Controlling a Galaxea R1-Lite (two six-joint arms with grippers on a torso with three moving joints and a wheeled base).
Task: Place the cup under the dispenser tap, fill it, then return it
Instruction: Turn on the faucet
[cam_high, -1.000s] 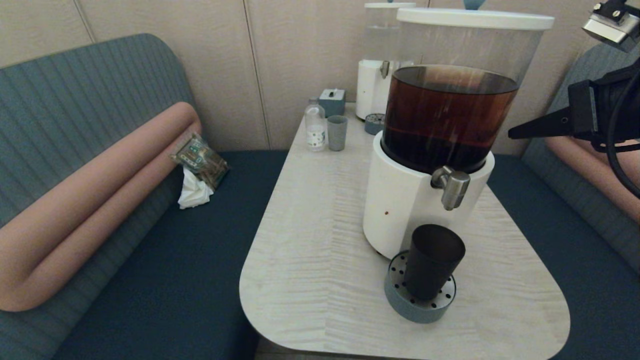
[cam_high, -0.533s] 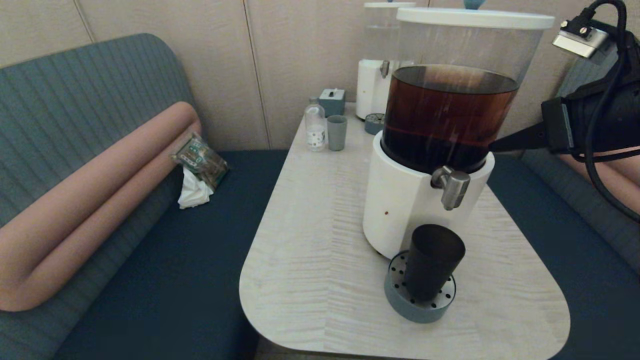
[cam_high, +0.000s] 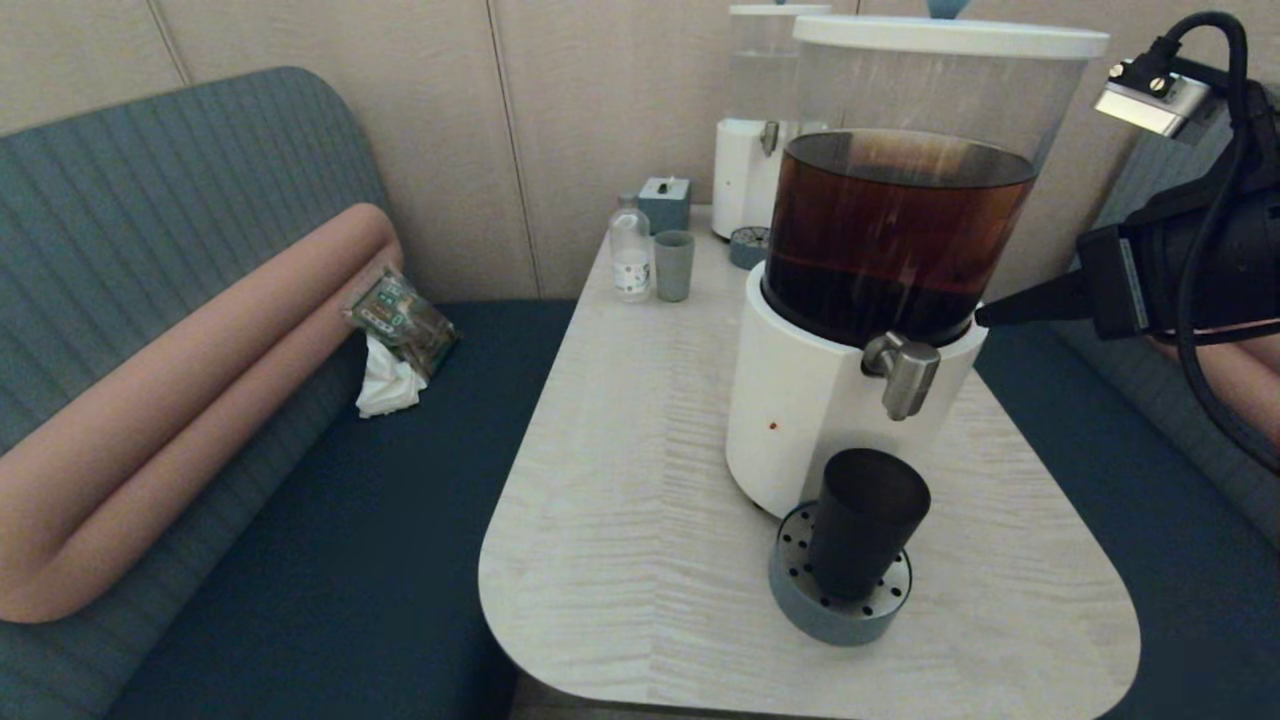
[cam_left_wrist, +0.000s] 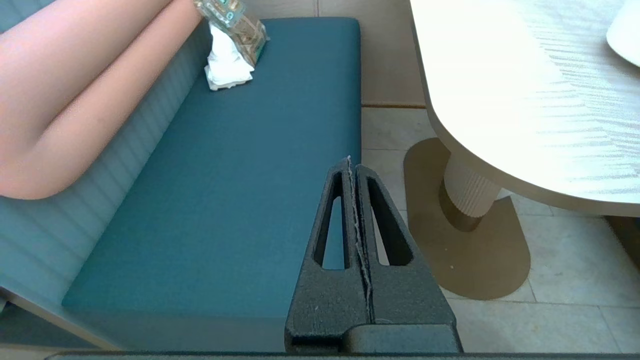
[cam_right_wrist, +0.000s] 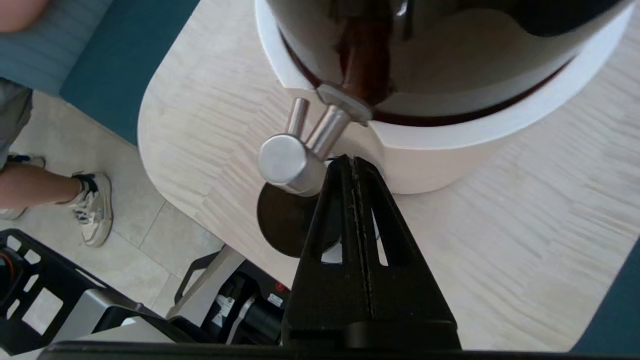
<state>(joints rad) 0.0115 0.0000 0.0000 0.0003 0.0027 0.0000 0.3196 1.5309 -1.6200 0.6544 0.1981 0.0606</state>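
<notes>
Right gripper (cam_right_wrist: 352, 162) pressed together, empty, beside the tap (cam_right_wrist: 300, 155) to push it; cup (cam_high: 865, 520) waiting below, on the drip tray.

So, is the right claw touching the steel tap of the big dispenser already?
Apart. The head view shows the shut right claw beside the white base, off to the side of the steel tap, with clear space between them.
</notes>
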